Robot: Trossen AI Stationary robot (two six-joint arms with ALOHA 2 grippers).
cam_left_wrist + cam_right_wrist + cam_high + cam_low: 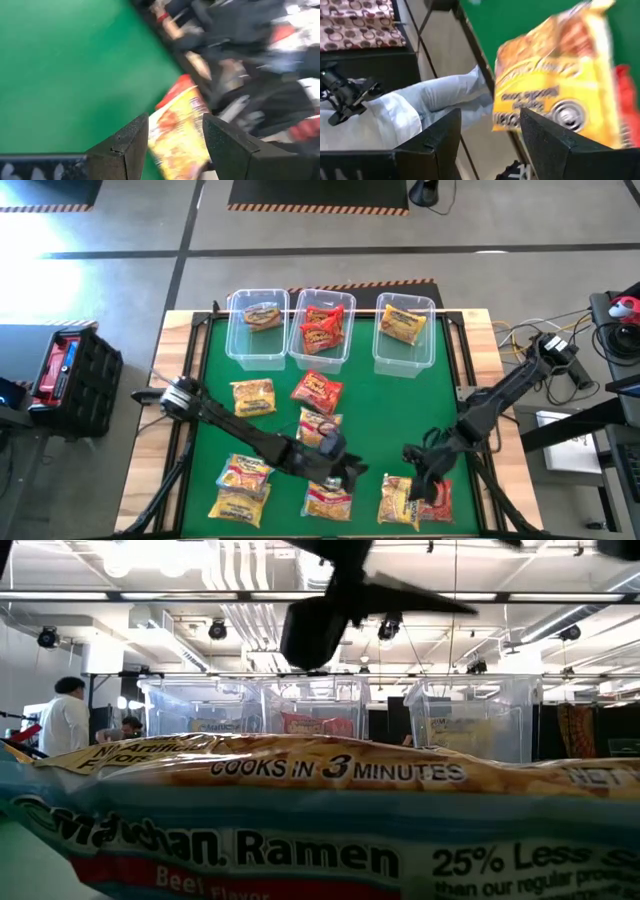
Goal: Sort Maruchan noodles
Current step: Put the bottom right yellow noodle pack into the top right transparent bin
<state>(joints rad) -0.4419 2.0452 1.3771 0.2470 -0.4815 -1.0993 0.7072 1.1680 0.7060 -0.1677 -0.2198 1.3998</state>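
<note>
Several red, yellow and orange Maruchan packets lie flat on the green mat [210, 380]. My left gripper [340, 463] hangs open above the packet at the near middle [328, 500]; it shows high in the low view [330, 600] with nothing in it. In its wrist view the open fingers [175, 122] frame a yellow packet [180, 135] lying farther off. My right gripper [420, 470] is open above a yellow packet [398, 498] and a red one [438, 498] at the near right. The right wrist view [490, 117] shows that yellow packet [555, 85] ahead of the fingers.
Three clear bins stand along the far edge: left [232, 345], middle [296, 352], right [380, 352], each with packets inside. More packets lie at the mat's left [253, 397] and near left [243, 473]. One packet [320, 840] fills the low view. People stand in the room behind [65, 720].
</note>
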